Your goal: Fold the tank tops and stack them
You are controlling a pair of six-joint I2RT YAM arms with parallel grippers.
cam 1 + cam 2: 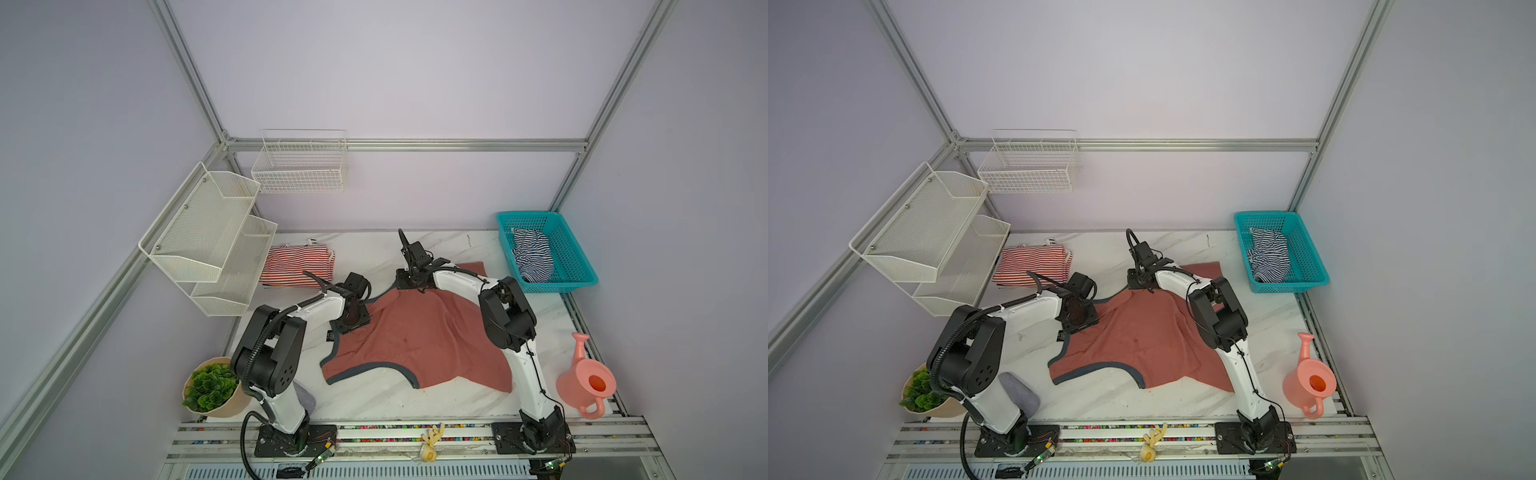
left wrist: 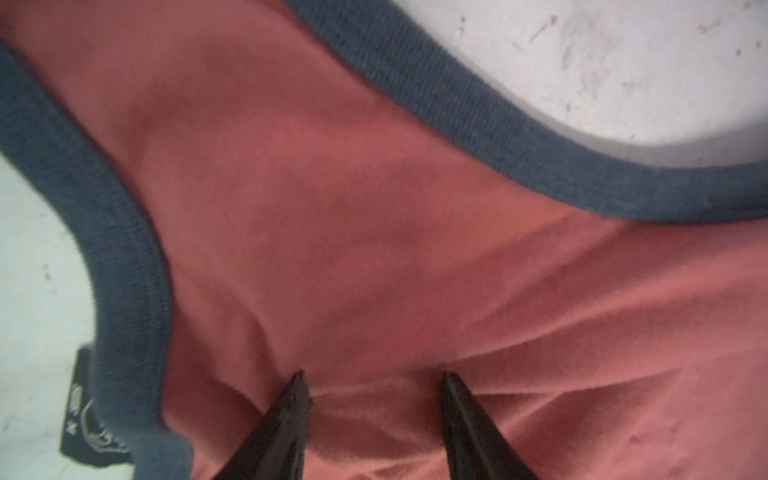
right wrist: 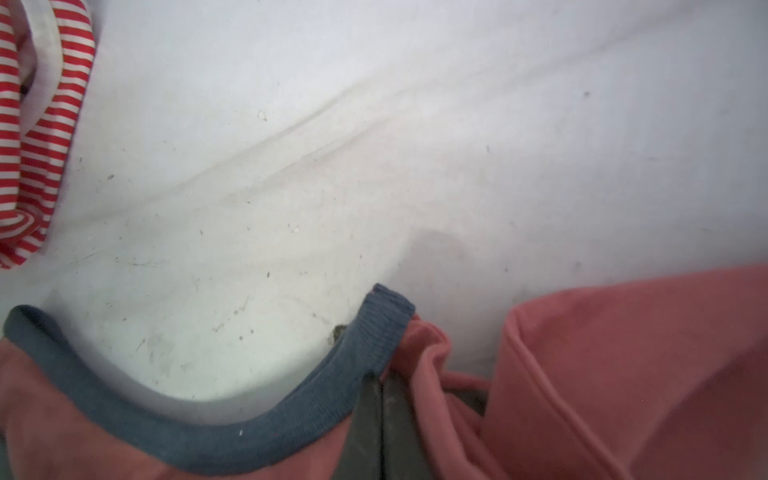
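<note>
Salmon-red tank top (image 1: 415, 336) lies spread out with some wrinkles, unfolded, mid table (image 1: 374, 399). Dark grey trim (image 3: 249, 432) runs along its armholes and neck. Red-and-white striped tank top (image 1: 297, 266) sits folded at 10 o'clock on the table. Navy-and-white striped tank top (image 1: 532, 257) is bunched in the teal basket (image 1: 579, 253) at 2 o'clock, not yet folded.

Right gripper (image 3: 381, 399) is clamped on the salmon-red tank top at its 12 o'clock edge, jaws together right where the trim ends. Left gripper (image 2: 372, 376) has its jaws apart, tips on or just above the cloth near the shirt's 10 o'clock corner, beside the black neck label (image 2: 87, 419). Contact vs hover: cannot tell.

Risks, judged from here:
- Right bite looks thin, near the strap end. A pull could slip the trim out of the jaws.
- Left jaws straddle plain cloth, not an edge. Closing there likely pinches a ridge or two layers, so the corner would not lift clean.
- Only one side is held. Lifting now would drag the shirt crooked and add wrinkles.
- Right arm lies over the shirt's 3 o'clock side; its elbow could snag the fabric.
- A drag toward 10 o'clock could bump the folded striped top.
</note>
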